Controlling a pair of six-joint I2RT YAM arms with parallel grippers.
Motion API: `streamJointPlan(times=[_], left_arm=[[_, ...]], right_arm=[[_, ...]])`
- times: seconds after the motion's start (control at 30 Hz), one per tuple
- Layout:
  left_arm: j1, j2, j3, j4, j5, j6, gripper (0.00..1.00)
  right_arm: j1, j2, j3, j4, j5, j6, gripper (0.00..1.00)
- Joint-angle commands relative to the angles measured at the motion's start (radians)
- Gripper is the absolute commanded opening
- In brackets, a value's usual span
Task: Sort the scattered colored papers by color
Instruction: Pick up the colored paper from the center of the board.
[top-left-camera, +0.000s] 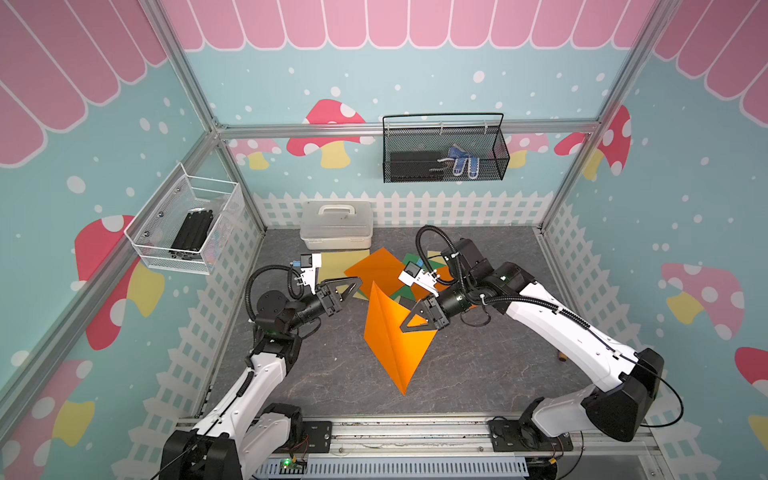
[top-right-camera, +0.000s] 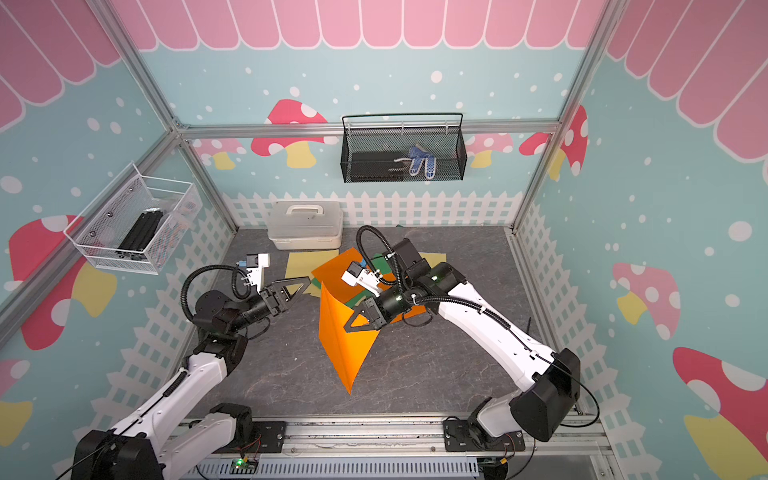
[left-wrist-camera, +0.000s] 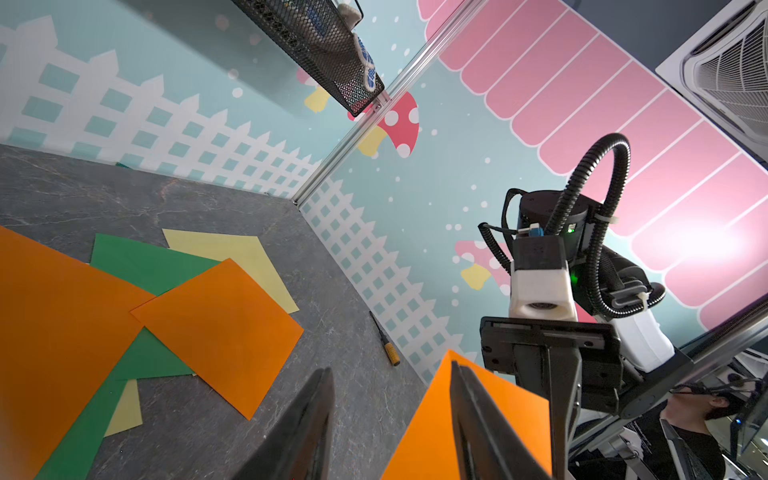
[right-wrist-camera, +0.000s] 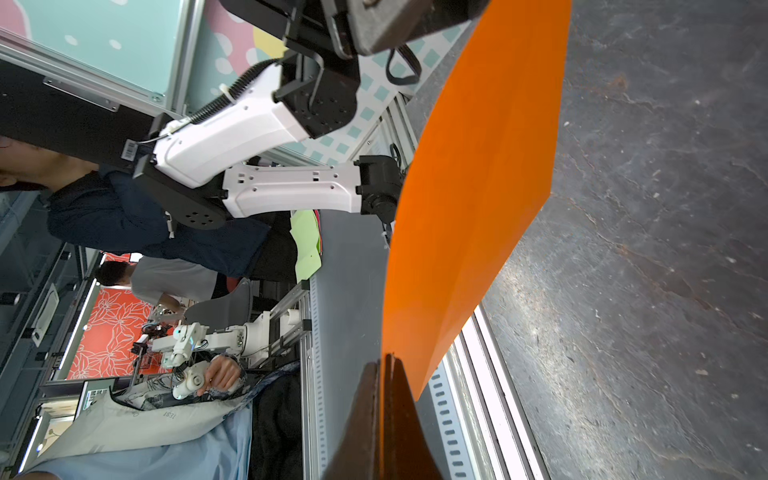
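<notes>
1. Two grippers were at work. My right gripper (top-left-camera: 404, 329) was clamped on the held orange sheet (top-left-camera: 388, 349), which hung bent above the middle of the table (top-left-camera: 316, 374). My left gripper (top-left-camera: 354, 286) stood with jaws apart and empty at the edge of the pile.
2. I judged the step to be handing this sheet to my left gripper. The hanging corner should clear the table, travel should be slow, and the sheet should be held in the left jaws before release.
3. Only the left wrist view showed the layering: orange over the green sheet (left-wrist-camera: 145, 262), then the pale yellow sheet (left-wrist-camera: 245, 253).
4. Only the right wrist view showed the pinch at the sheet's very edge.
</notes>
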Motion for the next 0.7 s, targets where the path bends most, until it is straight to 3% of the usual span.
streamJointPlan(times=[0.0, 0.67], left_arm=[[-0.009, 0.009, -0.007, 0.089, 0.044, -0.048, 0.48], [-0.034, -0.061, 0.010, 0.063, 0.062, -0.093, 0.44]], right_arm=[[0.002, 0.006, 0.039, 0.007, -0.052, -0.002, 0.00], [0.003, 0.079, 0.128, 0.028, -0.047, 0.003, 0.00]])
